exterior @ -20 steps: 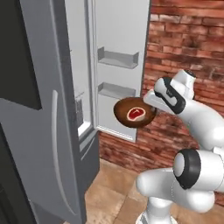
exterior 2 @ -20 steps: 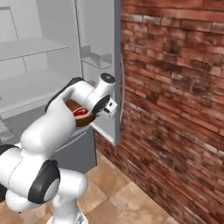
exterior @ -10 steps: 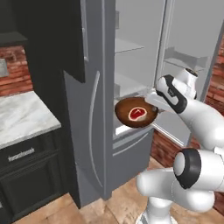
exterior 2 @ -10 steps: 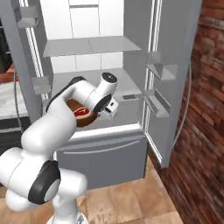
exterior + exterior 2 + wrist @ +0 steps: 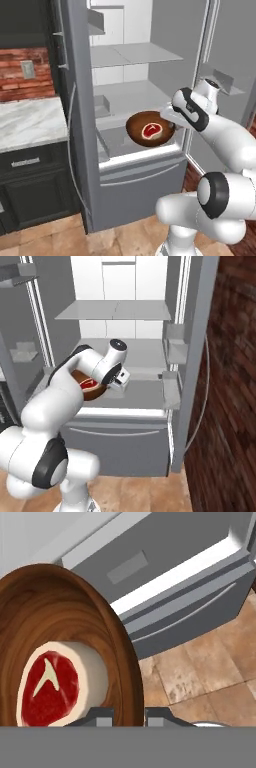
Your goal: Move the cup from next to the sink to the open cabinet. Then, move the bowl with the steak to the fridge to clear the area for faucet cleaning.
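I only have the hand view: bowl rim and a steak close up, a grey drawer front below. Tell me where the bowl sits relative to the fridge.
Observer: The bowl hangs in front of the open fridge, short of its bottom shelf, not resting on it.
Operator: Report the doors.
Observer: Both upper doors stand wide open; the right door carries small bins on its inner side.
Operator: Check the shelf for obstacles.
Observer: From the base views I see nothing standing on the bottom shelf beyond the bowl.
Operator: Confirm the grip.
Observer: The gripper is shut on the bowl's right rim, the steak lying flat inside.
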### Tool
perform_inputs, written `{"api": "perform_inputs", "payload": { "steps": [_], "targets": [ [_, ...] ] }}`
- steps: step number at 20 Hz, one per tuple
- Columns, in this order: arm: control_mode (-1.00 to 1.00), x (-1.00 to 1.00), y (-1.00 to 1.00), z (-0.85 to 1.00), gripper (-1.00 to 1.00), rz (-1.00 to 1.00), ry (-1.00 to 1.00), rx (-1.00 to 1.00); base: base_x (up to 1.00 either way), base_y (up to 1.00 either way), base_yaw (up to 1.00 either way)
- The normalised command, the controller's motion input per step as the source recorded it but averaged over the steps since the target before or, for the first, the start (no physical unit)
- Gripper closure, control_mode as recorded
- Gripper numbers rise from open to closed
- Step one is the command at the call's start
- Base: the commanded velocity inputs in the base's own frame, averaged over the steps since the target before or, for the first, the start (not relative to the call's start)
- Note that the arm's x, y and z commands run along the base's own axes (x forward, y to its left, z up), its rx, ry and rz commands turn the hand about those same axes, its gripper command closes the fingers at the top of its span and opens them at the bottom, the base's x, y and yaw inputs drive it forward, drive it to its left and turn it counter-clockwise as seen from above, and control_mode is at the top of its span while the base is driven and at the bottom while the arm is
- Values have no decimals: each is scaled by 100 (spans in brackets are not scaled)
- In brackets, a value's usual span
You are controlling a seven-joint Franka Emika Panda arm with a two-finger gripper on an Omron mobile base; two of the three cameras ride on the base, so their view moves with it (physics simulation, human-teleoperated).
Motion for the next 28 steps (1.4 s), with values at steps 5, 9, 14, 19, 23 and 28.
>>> {"api": "perform_inputs", "payload": {
  "steps": [5, 9, 14, 19, 23, 28],
  "targets": [
    [100, 0, 0, 0, 100, 0, 0, 0, 0, -20, 12],
    [100, 0, 0, 0, 100, 0, 0, 0, 34, -10, 2],
    [100, 0, 0, 0, 100, 0, 0, 0, 99, -7, 0],
    [100, 0, 0, 0, 100, 0, 0, 0, 79, 0, 0],
    [-100, 9, -4, -9, 100, 0, 3, 0, 40, 0, 0],
    [-100, 45, -7, -54, 100, 0, 12, 2, 0, 0, 0]
  ]
}}
